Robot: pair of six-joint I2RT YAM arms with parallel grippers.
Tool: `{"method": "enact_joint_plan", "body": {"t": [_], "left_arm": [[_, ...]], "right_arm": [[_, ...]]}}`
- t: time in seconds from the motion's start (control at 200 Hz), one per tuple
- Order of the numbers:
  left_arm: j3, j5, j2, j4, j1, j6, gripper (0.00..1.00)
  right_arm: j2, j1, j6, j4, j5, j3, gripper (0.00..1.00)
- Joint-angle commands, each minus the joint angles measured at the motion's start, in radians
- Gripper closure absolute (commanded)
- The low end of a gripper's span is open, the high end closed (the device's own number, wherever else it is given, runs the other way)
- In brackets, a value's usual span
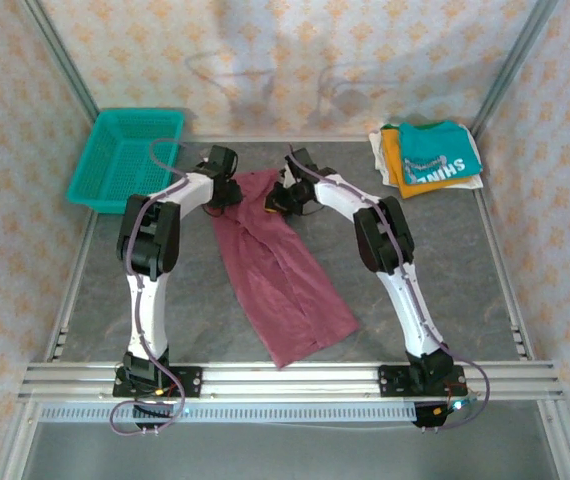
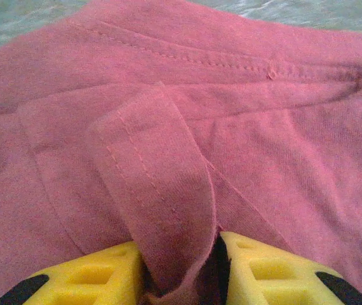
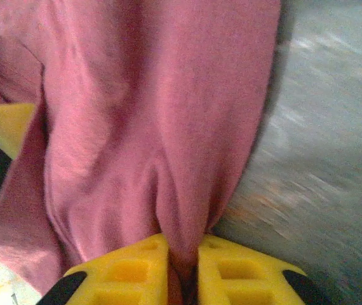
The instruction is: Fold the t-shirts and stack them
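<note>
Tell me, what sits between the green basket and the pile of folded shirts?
In the overhead view, the far end of the maroon t-shirt lies between the basket and the folded pile, pinched by the right pincer.

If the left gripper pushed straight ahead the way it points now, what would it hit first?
The maroon t-shirt: the left gripper has a fold of it between its fingers, and more of the same cloth lies bunched directly ahead, probably before any bare table.
</note>
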Motion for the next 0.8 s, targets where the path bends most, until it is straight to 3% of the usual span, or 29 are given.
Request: {"method": "enact_joint_plan", "body": {"t": [0.0, 0.05, 0.14, 0.32, 0.46, 0.621, 0.691, 0.796], "left_arm": [[0.097, 0.035, 0.024, 0.041, -0.004, 0.039, 0.65], [0.138, 0.047, 0.039, 0.031, -0.006, 0.047, 0.65], [0.168, 0.041, 0.027, 0.014, -0.006, 0.052, 0.65], [-0.033, 0.015, -0.154, 0.153, -0.006, 0.012, 0.62], [-0.157, 0.024, -0.246, 0.184, -0.028, 0.016, 0.61], [-0.192, 0.079, -0.243, 0.167, -0.083, 0.049, 0.61], [-0.201, 0.123, -0.234, 0.186, -0.104, 0.045, 0.61], [-0.186, 0.168, -0.218, 0.225, -0.141, 0.055, 0.61]], "right_arm": [[-0.097, -0.051, 0.081, 0.094, 0.069, -0.131, 0.94], [-0.138, -0.076, 0.111, 0.142, 0.103, -0.197, 1.0], [-0.213, -0.122, 0.166, 0.233, 0.173, -0.331, 1.0], [-0.308, -0.19, 0.234, 0.388, 0.262, -0.533, 1.0], [-0.308, -0.214, 0.26, 0.433, 0.301, -0.576, 1.0], [-0.299, -0.22, 0.235, 0.412, 0.342, -0.558, 0.87], [-0.305, -0.227, 0.198, 0.349, 0.365, -0.527, 0.74], [-0.324, -0.228, 0.13, 0.247, 0.404, -0.479, 0.68]]}}
